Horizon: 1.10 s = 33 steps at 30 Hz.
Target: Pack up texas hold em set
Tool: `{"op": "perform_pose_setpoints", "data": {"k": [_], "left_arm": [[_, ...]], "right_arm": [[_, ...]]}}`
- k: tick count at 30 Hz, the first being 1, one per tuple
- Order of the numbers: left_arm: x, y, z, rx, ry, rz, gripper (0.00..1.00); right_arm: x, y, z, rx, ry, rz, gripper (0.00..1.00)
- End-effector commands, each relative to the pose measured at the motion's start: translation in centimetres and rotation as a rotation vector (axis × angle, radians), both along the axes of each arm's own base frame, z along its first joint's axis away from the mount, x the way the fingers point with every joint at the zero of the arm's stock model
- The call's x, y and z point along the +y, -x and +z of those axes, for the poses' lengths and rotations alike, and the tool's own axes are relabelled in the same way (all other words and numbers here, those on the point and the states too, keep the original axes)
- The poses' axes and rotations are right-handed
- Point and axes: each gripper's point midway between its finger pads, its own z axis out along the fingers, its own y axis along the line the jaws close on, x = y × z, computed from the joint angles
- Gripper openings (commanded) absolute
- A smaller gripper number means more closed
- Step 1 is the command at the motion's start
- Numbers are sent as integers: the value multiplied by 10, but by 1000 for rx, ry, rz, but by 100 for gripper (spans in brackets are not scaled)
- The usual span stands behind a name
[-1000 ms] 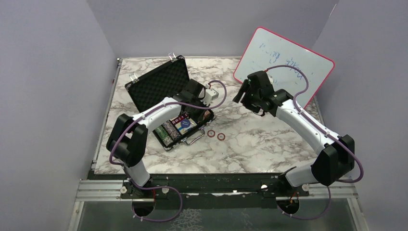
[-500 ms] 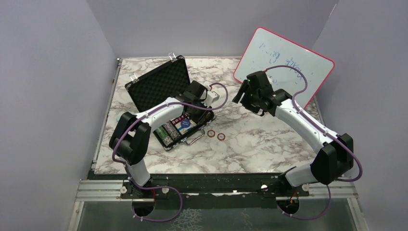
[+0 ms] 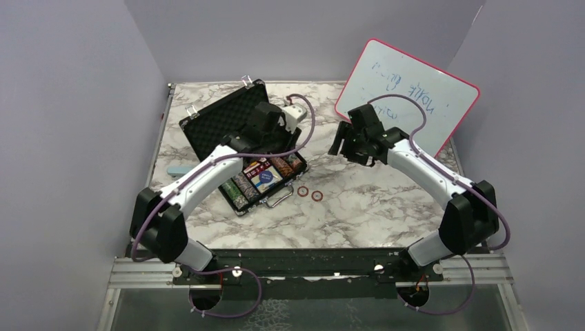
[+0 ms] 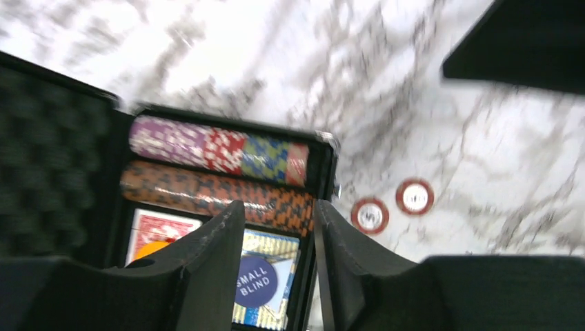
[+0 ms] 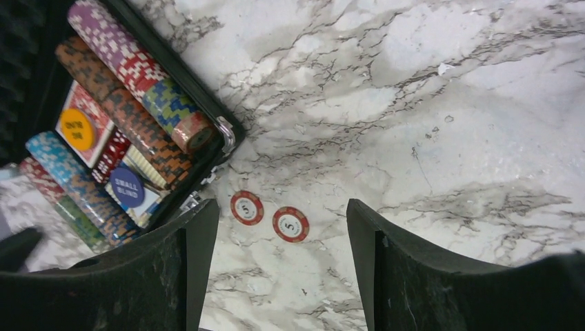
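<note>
Hovering open-fingered (both empty), left gripper (image 4: 276, 207) over briefcase (image 4: 62, 152), right gripper (image 5: 281, 207) over bare worktop behind two loose chips (image 5: 290, 224).

Blue round button (image 4: 257, 281): "SMALL BLIND" in white capitals; it lies on the card decks in the briefcase (image 3: 227, 123), left of centre.
Orange round button (image 5: 76, 129): dark print on it, turned and too small to read; it lies in the same case, on the red deck.
Left red chip (image 5: 247, 207): a "5" in its white centre; it lies on the worktop (image 5: 414, 103) just right of the case.
Right red chip (image 5: 290, 224): also a "5" in its white centre, just beside the first.
Whiteboard (image 3: 407, 89): blue handwriting at far right, not legible.
</note>
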Motion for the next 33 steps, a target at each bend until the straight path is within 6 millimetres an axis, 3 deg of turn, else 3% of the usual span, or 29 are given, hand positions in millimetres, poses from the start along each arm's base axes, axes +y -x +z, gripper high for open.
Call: {"op": "perform_pose_setpoints", "data": {"k": [1, 7, 11, 16, 23, 33], "left_arm": [[16, -26, 92, -275, 232, 213, 49], [43, -19, 150, -433, 394, 354, 58], [51, -12, 170, -464, 438, 378, 60], [55, -6, 187, -482, 475, 387, 61], [57, -1, 189, -474, 485, 394, 62], [58, 0, 188, -474, 475, 392, 62]], "right_arm": [[22, 10, -26, 72, 17, 197, 71], [64, 27, -43, 85, 83, 394, 68], [109, 36, -40, 51, 28, 544, 52], [151, 32, -38, -2, 39, 640, 49], [163, 11, -59, 4, 115, 609, 45], [158, 1, -86, 38, 196, 590, 27]]}}
